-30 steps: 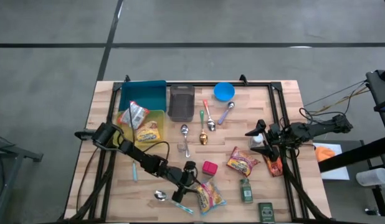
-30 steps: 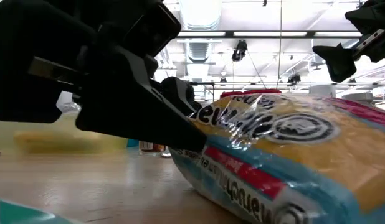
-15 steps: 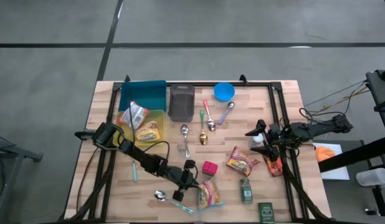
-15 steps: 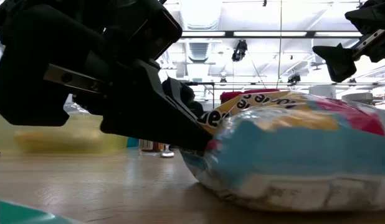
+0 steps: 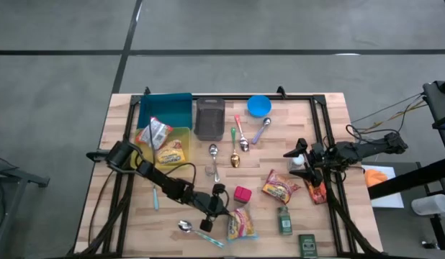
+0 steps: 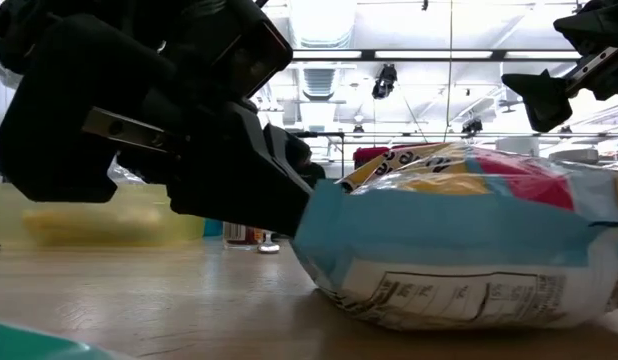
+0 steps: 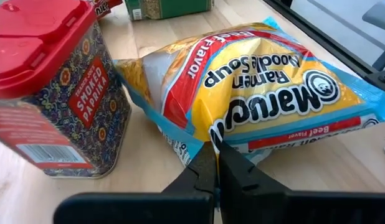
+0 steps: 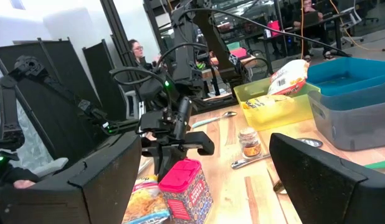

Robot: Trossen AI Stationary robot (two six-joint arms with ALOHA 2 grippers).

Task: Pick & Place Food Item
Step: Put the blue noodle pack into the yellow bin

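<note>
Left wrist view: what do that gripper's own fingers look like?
The left gripper has two matte black fingers that taper to thin tips from a broad black bar. No markings or cables show on them there.

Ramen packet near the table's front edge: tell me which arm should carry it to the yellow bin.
Left. The left gripper is already shut on the ramen packet's edge, and the yellow bin lies on that arm's side. The right gripper waits open, far across the table.

Overhead looks down; low view—probably inches away—shares ramen packet (image 6: pixel 459 240).
</note>
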